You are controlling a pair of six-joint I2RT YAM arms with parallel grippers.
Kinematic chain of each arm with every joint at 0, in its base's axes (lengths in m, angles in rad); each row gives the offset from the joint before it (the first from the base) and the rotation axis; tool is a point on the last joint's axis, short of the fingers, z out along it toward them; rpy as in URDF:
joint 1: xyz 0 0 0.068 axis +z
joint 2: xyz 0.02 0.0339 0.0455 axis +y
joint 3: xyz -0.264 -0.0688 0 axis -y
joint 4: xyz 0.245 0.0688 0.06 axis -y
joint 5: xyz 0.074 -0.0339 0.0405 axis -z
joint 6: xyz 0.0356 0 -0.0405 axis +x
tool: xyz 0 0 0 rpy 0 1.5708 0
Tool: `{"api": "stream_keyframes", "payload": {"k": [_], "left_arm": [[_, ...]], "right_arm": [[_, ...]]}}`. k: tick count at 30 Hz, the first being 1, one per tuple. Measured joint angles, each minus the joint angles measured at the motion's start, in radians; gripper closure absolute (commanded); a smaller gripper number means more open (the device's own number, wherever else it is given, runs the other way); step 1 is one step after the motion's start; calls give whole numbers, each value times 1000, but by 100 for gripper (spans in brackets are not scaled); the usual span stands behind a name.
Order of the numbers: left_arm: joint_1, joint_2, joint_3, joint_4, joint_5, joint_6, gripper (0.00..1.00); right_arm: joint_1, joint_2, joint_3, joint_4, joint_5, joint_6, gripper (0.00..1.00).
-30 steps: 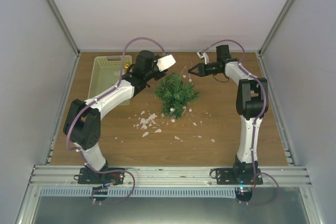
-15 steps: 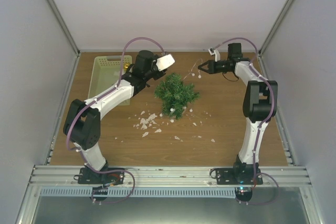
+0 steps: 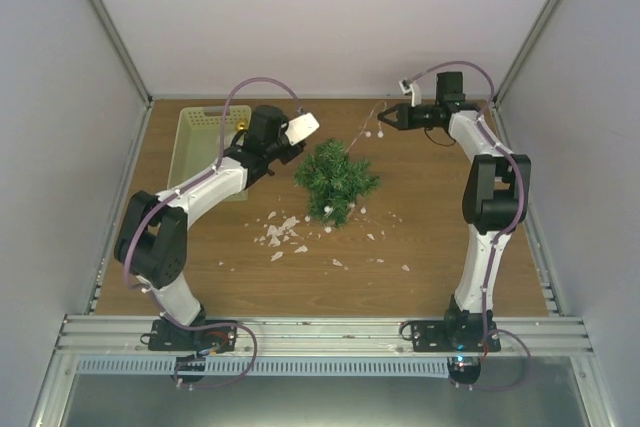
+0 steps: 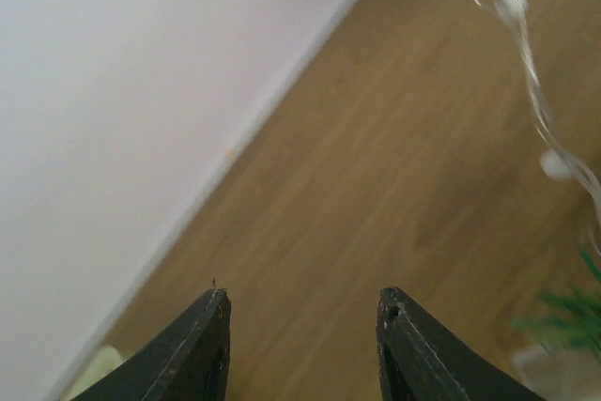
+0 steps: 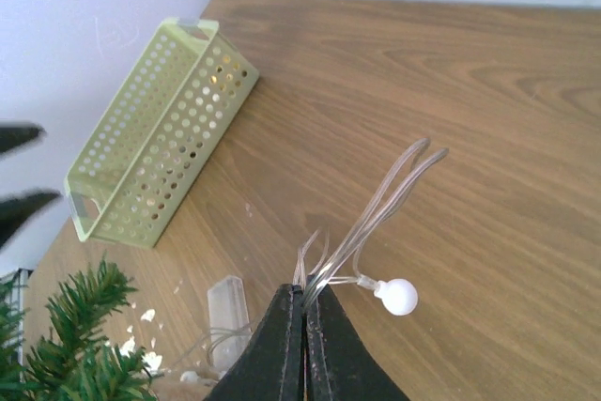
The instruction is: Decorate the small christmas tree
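The small christmas tree (image 3: 336, 179) stands mid-desk (image 3: 430, 237), white flakes scattered in front of it; beyond it, the right hand (image 5: 302, 293) is pinched together on a clear light string (image 5: 376, 208); the left hand (image 4: 302, 298) hovers between the tree and the pale basket (image 3: 205, 137), fingers apart, holding nothing.

The table (image 3: 440, 237) has a brown wood-grain surface, smooth, with a soft sheen. The basket (image 5: 150, 152) is pale yellow-green plastic, pierced with many small round holes. The small christmas tree (image 3: 335, 179) carries rough, bushy green needles. The light string (image 5: 376, 208) is clear, glossy wire with a milky white bulb (image 5: 399, 296). The fingers (image 4: 192, 354) of the left gripper (image 4: 302, 307) and those of the right gripper (image 5: 303, 293) look like black matt plastic. The left arm (image 3: 205, 190) and the right arm (image 3: 472, 265) have white shells, a little glossy. The rail (image 3: 320, 327) at the near edge is grey metal. The walls (image 3: 330, 17) are matt and pale.
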State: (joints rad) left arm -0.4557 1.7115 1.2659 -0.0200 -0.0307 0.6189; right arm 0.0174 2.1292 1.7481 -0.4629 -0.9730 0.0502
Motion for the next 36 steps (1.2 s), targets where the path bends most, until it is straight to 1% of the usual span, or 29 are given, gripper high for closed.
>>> {"api": "stream_keyframes", "payload": {"k": [6,15,20,24,36], "left_arm": [[2,-50,-105,-76,31,-57,55],[8,-86,-232,-121,58,-141,55],[22,-86,-244,-126,61,-173,55],[32,-86,-244,-126,64,-186,54],[45,-97,-252,-124,72,-197,54]], "right_arm": [[4,0,74,1,0,18,99],[44,11,176,15,-1,53,100],[83,45,286,14,0,58,100],[105,62,335,14,0,61,99],[109,61,338,5,29,48,99]]}}
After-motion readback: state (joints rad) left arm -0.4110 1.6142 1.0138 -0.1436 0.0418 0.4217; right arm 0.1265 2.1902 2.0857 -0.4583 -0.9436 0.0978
